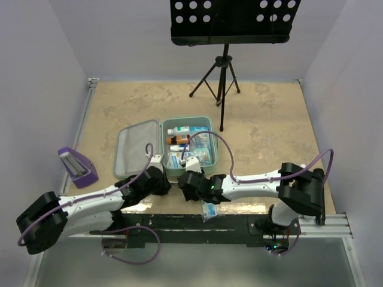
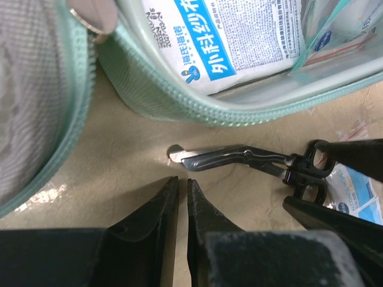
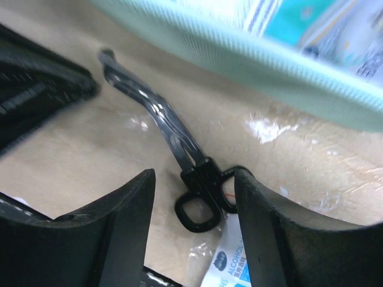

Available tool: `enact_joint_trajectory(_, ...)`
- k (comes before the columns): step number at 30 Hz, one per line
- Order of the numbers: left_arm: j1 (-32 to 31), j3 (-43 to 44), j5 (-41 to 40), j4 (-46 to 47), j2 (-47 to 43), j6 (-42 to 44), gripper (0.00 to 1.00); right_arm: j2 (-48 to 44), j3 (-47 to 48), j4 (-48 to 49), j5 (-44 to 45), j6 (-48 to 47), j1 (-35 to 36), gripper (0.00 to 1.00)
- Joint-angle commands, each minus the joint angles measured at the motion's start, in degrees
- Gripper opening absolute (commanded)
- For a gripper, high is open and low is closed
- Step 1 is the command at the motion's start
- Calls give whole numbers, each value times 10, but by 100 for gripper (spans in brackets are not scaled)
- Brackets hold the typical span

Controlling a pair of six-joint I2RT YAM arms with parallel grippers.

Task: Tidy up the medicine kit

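**Tools.** My left gripper point(image 2: 179, 182) is all but closed. Only a thin slit shows between its fingertips, and nothing is held in it. It hangs low over the table point(image 1: 269, 131), with the tips just near of the blunt blade end of a pair of bandage scissors point(image 2: 227, 158). My right gripper point(image 3: 194, 179) stands open and grips nothing. Its two fingers point(image 3: 128, 221) straddle the black handle rings of the scissors. One ring lies close against the right-hand finger, and I cannot tell whether they touch.

**Task item.** The medicine kit point(image 1: 212, 143) lies open at the middle of the table, just far of both grippers. Its lid point(image 1: 136, 149) is folded out flat to the left with the grey mesh lining up. The mint-green base sits to the right and holds packets and small bottles. A white and blue packet point(image 2: 239, 36) printed with Chinese text rests against the near wall of the base.

**Scissors.** They lie flat on the table, outside the kit and alongside its near wall. The metal blades point left and the handles right. They do not touch the kit.

**Other items.** An alcohol pad sachet point(image 3: 230, 263) lies on the table just near of the scissor handles, partly under them. A purple holder point(image 1: 78, 167) stands by the left wall, well apart from the kit. A black music stand point(image 1: 230, 21) on a tripod is at the far side.
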Motion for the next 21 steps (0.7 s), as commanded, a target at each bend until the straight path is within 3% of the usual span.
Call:
enact_joint_trajectory(1, -1, -6, -3, -18, -32, -7, 18, -19, 49, -5, 44, -16, 2, 61)
enact_joint_trajectory(10, -2, 11, 21, -54, -123, 3, 22, 38, 73, 23, 44, -71, -3, 63)
enact_joint_trajectory(21, -1, 78, -39, -168, -191, 6, 23, 61, 51, 72, 18, -98, -28, 62)
